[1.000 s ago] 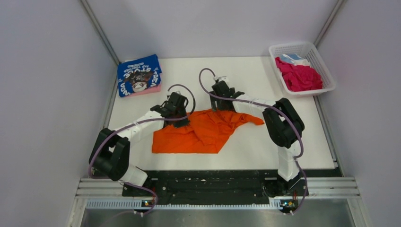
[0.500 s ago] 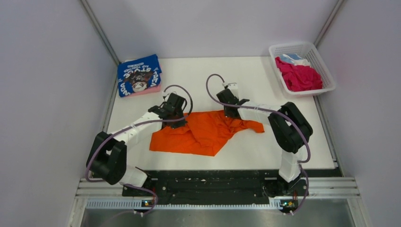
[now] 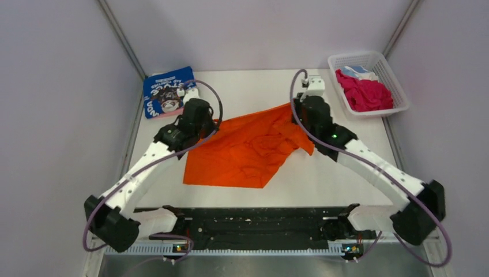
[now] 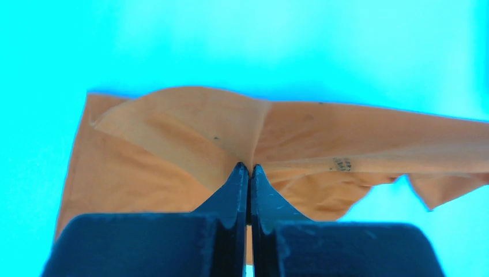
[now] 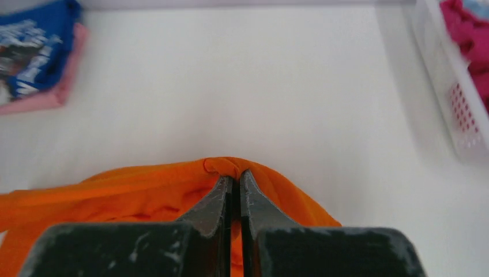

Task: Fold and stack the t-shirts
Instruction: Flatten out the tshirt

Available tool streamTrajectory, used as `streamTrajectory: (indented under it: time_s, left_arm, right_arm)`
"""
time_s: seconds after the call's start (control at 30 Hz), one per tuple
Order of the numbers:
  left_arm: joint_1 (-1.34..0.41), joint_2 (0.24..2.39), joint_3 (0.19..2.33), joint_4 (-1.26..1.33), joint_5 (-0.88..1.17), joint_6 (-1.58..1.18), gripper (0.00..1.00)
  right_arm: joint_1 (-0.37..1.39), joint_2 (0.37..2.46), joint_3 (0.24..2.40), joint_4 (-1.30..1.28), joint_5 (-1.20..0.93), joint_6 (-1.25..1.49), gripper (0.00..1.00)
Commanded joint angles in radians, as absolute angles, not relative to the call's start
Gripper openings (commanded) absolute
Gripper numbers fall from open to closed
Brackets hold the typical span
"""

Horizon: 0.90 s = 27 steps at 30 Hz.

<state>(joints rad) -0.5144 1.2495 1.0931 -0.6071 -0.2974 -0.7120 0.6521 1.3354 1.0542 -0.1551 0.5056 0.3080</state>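
Two grippers: the left gripper [image 4: 249, 167] and the right gripper [image 5: 236, 176] each have their jaws pressed together on a pinch of the orange tee [image 3: 248, 151]
Orange tee: mid-table [image 3: 259, 86], its far edge lifted and drawn out between the two pinches, the near part lying rumpled on the surface with one corner pointing toward the arm bases
Step in hand: judged to be spreading the garment out before any fold is made; it is not yet flat
Next move calls for: both arms keeping the far edge taut and level while they lay it down, so the creases in the middle pull out; slack on either side would probably leave a bunched sleeve
Stack so far: the blue tee [image 3: 168, 92] lies folded on top of the pink tee [image 5: 40, 98] at the far left corner, well apart from the orange one
Waiting: the magenta tee [image 3: 364, 95] and the light-blue tee [image 3: 358, 70] sit crumpled in the basket [image 3: 398, 86] at the far right
Writing: white block lettering and a graphic on the blue tee, too small to read with confidence
Label: a small dark stamp [image 4: 341, 164] on the orange cloth in the left wrist view, illegible
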Motion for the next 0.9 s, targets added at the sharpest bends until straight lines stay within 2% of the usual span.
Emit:
streamTrajectory:
  time_s: [0.0, 0.2, 0.33, 0.43, 0.6, 0.73, 0.8, 0.87]
  left_arm:
    - [-0.514, 1.055, 1.220, -0.526, -0.333, -0.599, 0.00]
    - [-0.515, 0.854, 1.379, -0.430, -0.189, -0.483, 0.00]
    - [-0.515, 0.795, 1.483, -0.396, 0.031, -0.457, 0.00]
    - [-0.515, 0.775, 1.551, -0.385, 0.119, -0.452, 0.00]
    - [-0.515, 0.773, 1.618, -0.367, 0.126, -0.438, 0.00]
    - [-0.515, 0.818, 1.671, -0.375, 0.072, -0.418, 0.00]
    - [-0.515, 0.851, 1.689, -0.388, 0.020, -0.402, 0.00]
    - [-0.515, 0.901, 1.682, -0.402, -0.122, -0.390, 0.00]
  right_arm:
    - [0.652, 1.080, 1.111, -0.098, 0.350, 0.162, 0.00]
    - [0.650, 0.891, 1.304, -0.186, 0.019, 0.103, 0.00]
    - [0.651, 0.861, 1.479, -0.266, -0.194, 0.100, 0.00]
    - [0.650, 0.861, 1.602, -0.323, -0.297, 0.101, 0.00]
    - [0.650, 0.880, 1.750, -0.407, -0.309, 0.065, 0.00]
    - [0.651, 0.912, 1.816, -0.442, -0.221, 0.029, 0.00]
    - [0.650, 0.932, 1.831, -0.452, -0.166, 0.008, 0.00]
    - [0.650, 0.954, 1.815, -0.448, -0.064, -0.061, 0.00]
